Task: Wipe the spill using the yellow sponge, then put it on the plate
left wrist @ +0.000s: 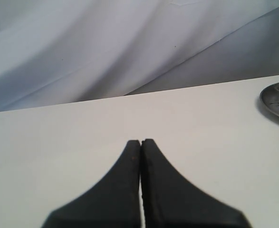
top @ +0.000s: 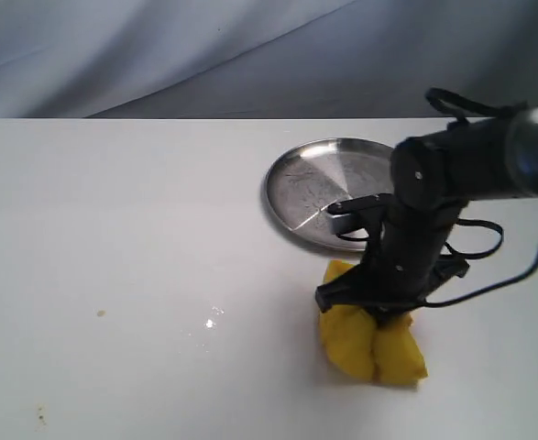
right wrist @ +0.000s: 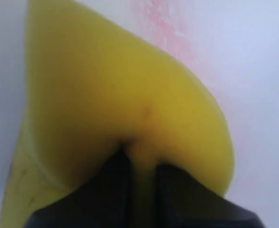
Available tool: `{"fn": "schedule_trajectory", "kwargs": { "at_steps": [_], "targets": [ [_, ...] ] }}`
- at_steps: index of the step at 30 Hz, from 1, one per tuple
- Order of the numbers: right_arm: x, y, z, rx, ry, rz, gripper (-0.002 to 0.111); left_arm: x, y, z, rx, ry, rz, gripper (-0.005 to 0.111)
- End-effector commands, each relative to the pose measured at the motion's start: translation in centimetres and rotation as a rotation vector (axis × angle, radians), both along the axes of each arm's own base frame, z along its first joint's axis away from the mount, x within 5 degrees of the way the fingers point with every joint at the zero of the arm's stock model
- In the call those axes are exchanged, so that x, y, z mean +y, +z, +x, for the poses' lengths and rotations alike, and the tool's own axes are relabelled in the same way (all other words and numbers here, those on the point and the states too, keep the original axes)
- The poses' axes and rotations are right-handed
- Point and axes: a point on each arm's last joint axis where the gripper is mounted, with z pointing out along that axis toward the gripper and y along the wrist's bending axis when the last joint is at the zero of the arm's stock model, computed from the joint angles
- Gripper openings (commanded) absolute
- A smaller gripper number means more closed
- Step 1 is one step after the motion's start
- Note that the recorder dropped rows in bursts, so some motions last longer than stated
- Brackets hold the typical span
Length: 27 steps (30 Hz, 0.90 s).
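Yellow sponge looks like light, soft foam: it buckles where my right fingers pinch its middle crease, narrow, with foam bulging on both sides. A deep mid-block grip seems best. It sits on the surface, lower centre-right of the frame, just below the plate. Left fingers pressed together, empty

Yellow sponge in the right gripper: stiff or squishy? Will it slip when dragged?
Probably squishy: the sponge creases deeply where the right gripper pinches it. Likely light foam, so the deep pinch should hold. Its lobes bulge either side, so it may flex when dragged.
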Motion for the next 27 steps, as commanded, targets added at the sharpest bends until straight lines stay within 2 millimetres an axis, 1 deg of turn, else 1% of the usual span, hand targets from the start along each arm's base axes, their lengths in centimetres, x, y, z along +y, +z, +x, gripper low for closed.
{"fn": "schedule_trajectory", "kwargs": {
  "at_steps": [1,2,4,5,6,7,8,11,12,13,15,16,17,18,19,21,22,23,24,25,26,27],
  "targets": [
    [6.6,-0.8,3.1,-0.072,0.069,0.081,0.0,0.0,0.2,0.0,-0.013,0.003,-0.01,0.0],
    [8.5,-0.4,3.4,-0.086,0.095,0.102,0.0,0.0,0.2,0.0,-0.013,0.003,-0.01,0.0],
    [11.9,0.0,3.1,-0.076,0.141,0.127,0.0,0.0,0.2,0.0,-0.013,0.003,-0.01,0.0],
    [13.4,0.1,2.6,-0.068,0.166,0.138,0.0,0.0,0.2,0.0,-0.013,0.003,-0.01,0.0],
    [15.2,0.0,1.5,-0.058,0.211,0.138,0.0,0.0,0.2,0.0,-0.013,0.003,-0.01,0.0],
    [15.9,0.2,0.8,-0.055,0.236,0.138,0.0,0.0,0.2,0.0,-0.013,0.003,-0.01,0.0],
    [17.0,0.3,-0.6,-0.051,0.289,0.134,0.0,0.0,0.2,0.0,-0.013,0.003,-0.01,0.0],
    [18.0,0.4,-3.0,-0.013,0.376,0.103,0.0,0.0,0.2,0.0,-0.013,0.003,-0.01,0.0],
    [18.4,0.2,-4.2,0.006,0.412,0.082,0.0,0.0,0.2,0.0,-0.013,0.003,-0.01,0.0],
    [18.4,0.3,-4.7,0.008,0.422,0.078,0.0,0.0,0.2,0.0,-0.013,0.003,-0.01,0.0],
    [17.3,0.5,-5.6,0.009,0.426,0.071,0.0,0.0,0.2,0.0,-0.013,0.003,-0.01,0.0],
    [16.0,0.5,-6.2,0.006,0.424,0.063,0.0,0.0,0.2,0.0,-0.013,0.003,-0.01,0.0],
    [15.2,0.7,-6.4,-0.003,0.42,0.058,0.0,0.0,0.2,0.0,-0.013,0.003,-0.01,0.0],
    [13.0,1.0,-6.6,-0.023,0.396,0.043,0.0,0.0,0.2,0.0,-0.013,0.003,-0.01,0.0],
    [12.1,1.1,-6.7,-0.033,0.383,0.042,0.0,0.0,0.2,0.0,-0.013,0.003,-0.01,0.0],
    [7.4,1.4,-6.5,-0.046,0.304,0.018,0.0,0.0,0.2,0.0,-0.013,0.003,-0.01,0.0],
    [5.9,1.2,-6.4,-0.035,0.274,0.004,0.0,0.0,0.2,0.0,-0.013,0.003,-0.01,0.0],
    [3.6,1.1,-6.4,-0.034,0.234,-0.007,0.0,0.0,0.2,0.0,-0.013,0.003,-0.01,0.0],
    [2.2,1.2,-6.2,-0.037,0.204,-0.013,0.0,0.0,0.2,0.0,-0.013,0.003,-0.01,0.0],
    [0.2,0.9,-5.9,-0.039,0.16,-0.037,0.0,0.0,0.2,0.0,-0.013,0.003,-0.01,0.0],
    [-1.1,0.8,-5.6,-0.036,0.123,-0.053,0.0,0.0,0.2,0.0,-0.013,0.003,-0.01,0.0],
    [-2.8,0.6,-4.8,-0.042,0.072,-0.078,0.0,0.0,0.2,0.0,-0.013,0.003,-0.01,0.0]
  ]
}}
